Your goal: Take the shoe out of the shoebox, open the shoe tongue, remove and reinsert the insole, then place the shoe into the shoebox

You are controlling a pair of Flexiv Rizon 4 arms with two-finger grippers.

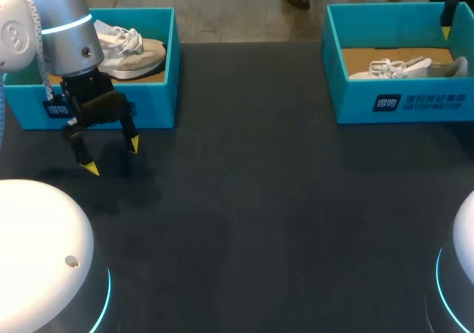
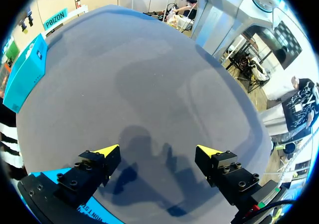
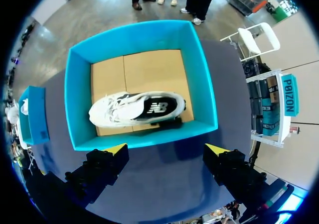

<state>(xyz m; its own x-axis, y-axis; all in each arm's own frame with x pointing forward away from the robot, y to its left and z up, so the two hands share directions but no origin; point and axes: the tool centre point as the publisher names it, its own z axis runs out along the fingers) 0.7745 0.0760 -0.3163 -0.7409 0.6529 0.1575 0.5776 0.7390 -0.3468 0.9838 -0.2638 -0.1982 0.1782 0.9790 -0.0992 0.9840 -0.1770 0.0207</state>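
The left gripper's point(image 1: 112, 157) yellow-tipped fingers are standing wide apart and are gripping nothing. In the left wrist view the left gripper point(image 2: 158, 152) is showing only bare dark table point(image 2: 149, 74) and its own shadow between the tips; the tips are not touching the table. It is hanging just in front of the left shoebox point(image 1: 159, 89), whose near wall is partly hidden behind it, so the black label there is showing only in part. A beige sneaker point(image 1: 129, 52) is lying inside that box, its heel end covered by the arm. The right gripper's point(image 3: 167, 149) fingers are likewise standing wide apart and holding nothing, poised above the near wall of the right shoebox point(image 3: 144, 137). In the head view the right gripper point(image 1: 449, 15) is showing only as a dark piece with a yellow speck at the frame's edge, the rest being cut off. The white sneaker point(image 3: 137, 108) is lying on the cardboard floor inside the right shoebox point(image 1: 355, 100), close to the near wall, with its laces pointing toward the left shoebox point(image 3: 32, 114). A dark panel with a logo is showing on it; whether this is the insole or the side cannot be told. From the head view the white sneaker point(image 1: 400, 68) is half hidden by the front wall, which is carrying white print.
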